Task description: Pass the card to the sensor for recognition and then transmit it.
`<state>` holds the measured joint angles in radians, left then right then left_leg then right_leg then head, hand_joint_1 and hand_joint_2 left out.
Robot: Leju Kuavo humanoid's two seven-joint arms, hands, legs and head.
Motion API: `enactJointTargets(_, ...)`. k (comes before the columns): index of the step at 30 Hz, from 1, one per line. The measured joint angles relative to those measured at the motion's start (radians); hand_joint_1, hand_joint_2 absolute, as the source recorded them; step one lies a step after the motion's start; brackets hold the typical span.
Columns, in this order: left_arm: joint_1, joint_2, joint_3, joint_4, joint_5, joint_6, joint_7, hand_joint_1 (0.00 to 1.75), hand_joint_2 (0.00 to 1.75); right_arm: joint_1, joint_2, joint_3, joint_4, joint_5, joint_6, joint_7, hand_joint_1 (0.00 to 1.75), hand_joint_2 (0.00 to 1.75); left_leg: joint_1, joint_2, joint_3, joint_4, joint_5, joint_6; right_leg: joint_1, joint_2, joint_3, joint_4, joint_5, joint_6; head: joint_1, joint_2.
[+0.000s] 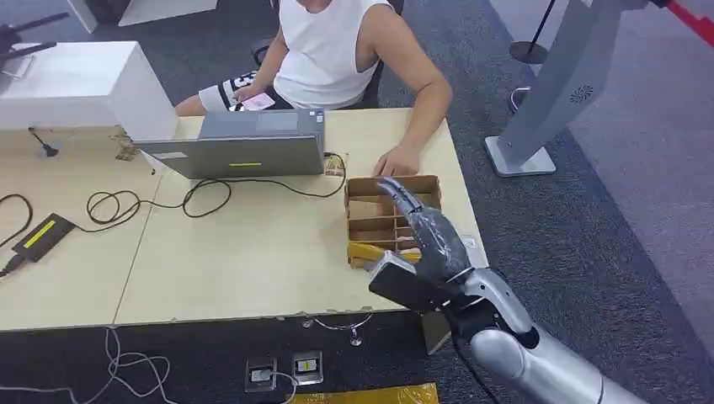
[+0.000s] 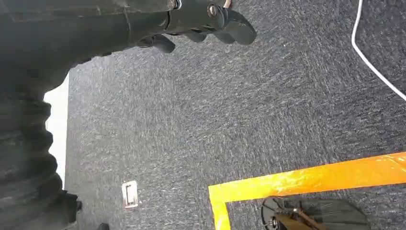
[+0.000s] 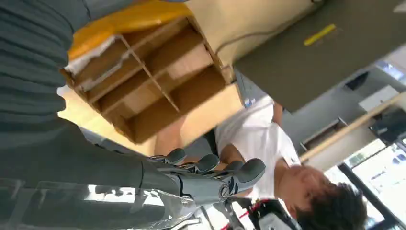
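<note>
My right hand [image 1: 425, 231] hovers over a cardboard divider box [image 1: 391, 179] at the right end of the wooden table, fingers stretched out and close together, holding nothing. In the right wrist view the hand [image 3: 210, 175] reaches past the box [image 3: 143, 76], whose compartment beside a yellow strip [image 3: 124, 19] holds white card-like sheets [image 3: 95, 64]. A flat black device with a yellow-green label [image 1: 42, 236] lies on a cable at the table's far left. My left hand [image 2: 206, 19] hangs over dark carpet with its fingers loose, gripping nothing.
A person in a white top sits across the table, one hand [image 1: 396, 160] resting just behind the box. A grey laptop [image 1: 244, 143], looping black cables [image 1: 202, 194] and a white case [image 1: 76, 84] occupy the table. A grey stand [image 1: 547, 93] rises at the right. Yellow floor tape [image 2: 311, 179].
</note>
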<state>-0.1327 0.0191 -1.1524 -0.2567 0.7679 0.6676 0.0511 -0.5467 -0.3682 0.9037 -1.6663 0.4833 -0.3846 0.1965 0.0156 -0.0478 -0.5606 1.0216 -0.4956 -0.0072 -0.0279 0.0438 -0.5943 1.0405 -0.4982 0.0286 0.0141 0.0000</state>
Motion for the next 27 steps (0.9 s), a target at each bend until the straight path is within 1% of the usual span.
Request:
enactJointTargets(2,0.000,-0.001,0.000,0.000,0.001,0.001,0.000,0.00,1.75,0.023,0.003,0.002,0.003,0.008,0.014,-0.002,0.00,1.75,0.000,0.000,0.000,0.000,0.000,0.000,0.000,0.000,0.000,0.000,0.000,0.000,0.000,0.000)
enactJointTargets(3,0.000,-0.001,0.000,0.000,0.002,0.001,0.000,0.00,1.75,0.032,0.003,0.005,0.005,0.034,0.024,0.003,0.00,1.75,0.000,0.000,0.000,0.000,0.000,0.000,0.000,0.000,0.000,0.000,0.000,0.000,0.000,0.000)
enactJointTargets(5,0.000,-0.002,0.000,0.000,0.002,0.001,0.000,0.00,1.75,0.043,0.003,0.016,0.013,0.157,0.052,0.050,0.00,1.75,0.000,0.000,0.000,0.000,0.000,0.000,0.000,0.000,0.000,0.000,0.000,0.000,0.000,0.000)
enactJointTargets(7,-0.001,-0.002,0.000,-0.001,-0.004,-0.003,0.004,0.00,1.75,0.051,0.003,0.023,0.027,0.292,0.086,0.116,0.00,1.75,0.000,0.000,0.000,0.000,0.000,0.000,0.000,0.000,0.000,0.000,0.000,0.000,0.000,0.000)
enactJointTargets(8,-0.002,-0.002,0.000,-0.001,-0.005,-0.005,0.006,0.00,1.75,0.057,0.003,0.024,0.040,0.344,0.094,0.144,0.00,1.75,0.000,0.000,0.000,0.000,0.000,0.000,0.000,0.000,0.000,0.000,0.000,0.000,0.000,0.000)
enactJointTargets(9,-0.004,-0.003,0.000,-0.001,-0.006,-0.005,0.009,0.00,1.75,0.062,0.003,0.024,0.051,0.370,0.095,0.155,0.00,1.75,0.000,0.000,0.000,0.000,0.000,0.000,0.000,0.000,0.000,0.000,0.000,0.000,0.000,0.000)
enactJointTargets(17,-0.007,-0.004,0.000,-0.001,-0.006,-0.005,0.016,0.00,1.75,0.069,0.001,0.024,0.102,0.397,0.095,0.165,0.00,1.75,0.000,0.001,0.001,0.000,0.000,0.000,0.000,0.001,0.000,0.000,0.000,0.000,0.000,0.000)
enactJointTargets(18,-0.007,-0.004,0.000,-0.001,-0.006,-0.005,0.016,0.00,1.75,0.069,0.001,0.024,0.107,0.418,0.101,0.178,0.00,1.75,0.000,0.001,0.001,0.000,0.000,0.000,0.000,0.001,0.000,0.000,0.000,0.000,0.000,0.000)
enactJointTargets(20,-0.007,-0.004,0.000,-0.001,-0.006,-0.005,0.016,0.00,1.75,0.069,0.001,0.024,0.119,0.495,0.119,0.226,0.00,1.75,0.000,0.001,0.000,0.000,0.000,0.000,0.000,0.001,0.000,0.000,0.000,0.000,0.000,0.000)
enactJointTargets(21,-0.008,-0.005,0.000,-0.001,-0.006,-0.005,0.018,0.00,1.75,0.068,0.001,0.022,0.127,0.515,0.119,0.246,0.00,1.75,0.000,0.001,0.000,0.000,0.000,0.000,0.000,0.001,0.000,0.000,0.000,0.000,0.000,0.000)
enactJointTargets(23,-0.009,-0.005,0.000,-0.001,-0.006,-0.005,0.020,0.00,1.75,0.066,0.001,0.016,0.146,0.517,0.118,0.259,0.00,1.75,0.000,0.001,0.000,0.000,0.000,0.000,0.000,0.001,0.000,0.000,0.000,0.000,0.000,0.000)
enactJointTargets(27,-0.012,-0.005,0.000,-0.001,-0.006,-0.005,0.022,0.00,1.75,0.055,0.001,0.011,0.189,0.520,0.118,0.262,0.00,1.75,0.000,0.001,0.000,0.000,0.000,0.000,0.000,0.001,0.000,0.000,0.000,0.000,0.000,0.000)
